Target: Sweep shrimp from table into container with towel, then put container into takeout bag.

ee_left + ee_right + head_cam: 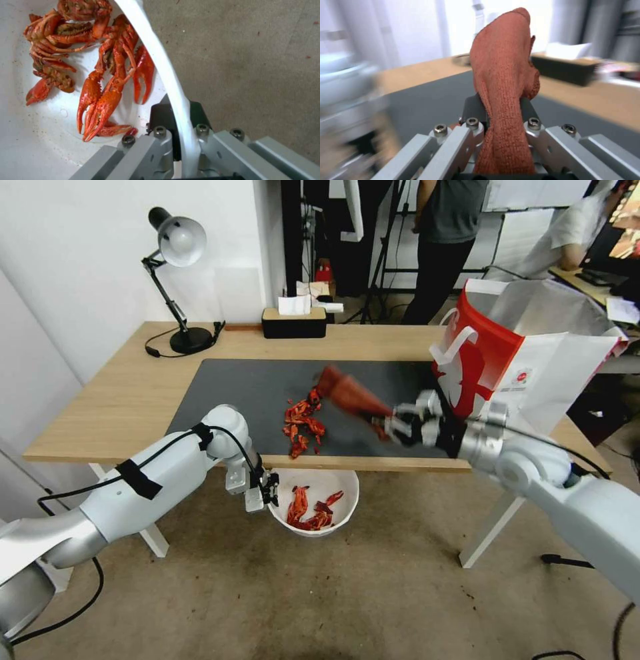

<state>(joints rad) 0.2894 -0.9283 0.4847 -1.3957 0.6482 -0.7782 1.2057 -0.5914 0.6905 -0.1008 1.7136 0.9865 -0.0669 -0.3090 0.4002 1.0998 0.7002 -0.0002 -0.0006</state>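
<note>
- Long light-wood counter (133, 393) with its dark grey mat fills the middle of the head view, and we're partway through the sweep: some catch is in the bowl, some is on the mat.
- Big stiff red-and-white paper takeout bag (493, 353) stands open at the upper right of the frame, white loop handles out, silvery lining showing. Nothing packed yet by the look of it; that step is all to come.
- Round white container (347, 493) hangs below the counter's near edge, lower centre of the frame, off the floor. The left gripper (268, 493) has its jaws pinching the rim, one inside the wall, one outside, as the left wrist view makes plain.
- Rust-red, knitted-looking towel (350, 393) is up above the mat, centre right, motion-blurred. The right gripper (400, 428) has its jaws clamped on its lower end, and the cloth sticks out past them in a thick fold.
- Bright red-orange crayfish (301, 423) lie in a loose string on the mat, centre frame, near the front edge just above the container. I'd say at least another pass is needed.
- More of those pieces sit in the container: glossy curled shells and long claws, clustered against one side of the wall.
</note>
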